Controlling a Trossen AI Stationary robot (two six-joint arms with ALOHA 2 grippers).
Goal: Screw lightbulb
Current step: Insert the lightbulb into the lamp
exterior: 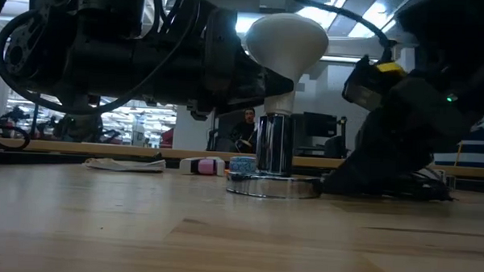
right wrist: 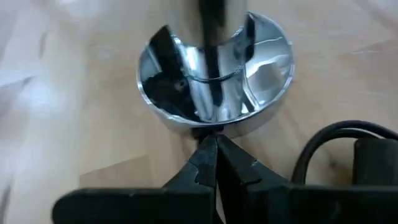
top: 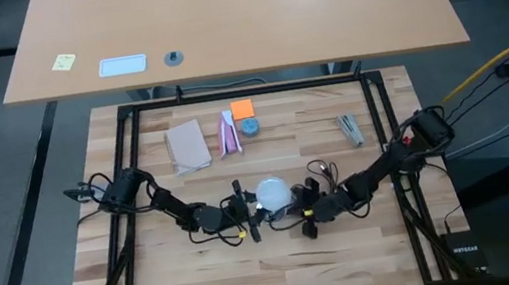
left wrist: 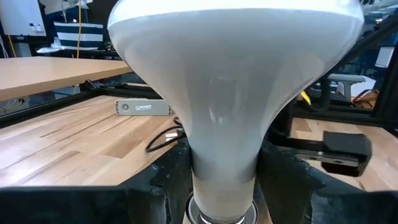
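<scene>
The frosted white lightbulb (top: 272, 193) stands upright, globe up, with its narrow neck in the chrome socket tube (exterior: 274, 145). The tube rises from a round silvery disc base (exterior: 272, 185) that rests on the wooden table. My left gripper (top: 256, 208) comes in from the table's left and is shut on the bulb; the left wrist view shows the bulb (left wrist: 230, 81) filling the picture. My right gripper (top: 298, 215) lies low on the table at the disc's right, fingers shut (right wrist: 213, 142). The socket's dark cord (right wrist: 323, 143) runs beside it. My left gripper pinches the bulb's narrow neck (left wrist: 224, 180) between its two fingers (left wrist: 165, 180), just above the socket. The fingers come in level from the table's left. The bulb stands upright, its base in the socket tube. My right gripper's shut fingertips (right wrist: 208, 149) meet the rim of the silvery disc base (right wrist: 211, 127), low and slanting down from the table's right. The disc lies flat on the table.
At the table's far side lie a tan block (top: 187, 144), a pink-and-white packet (top: 229, 134), an orange note (top: 242, 109), a small blue roll (top: 249, 126) and a grey tool (top: 351, 128). A person (exterior: 248, 124) shows far behind.
</scene>
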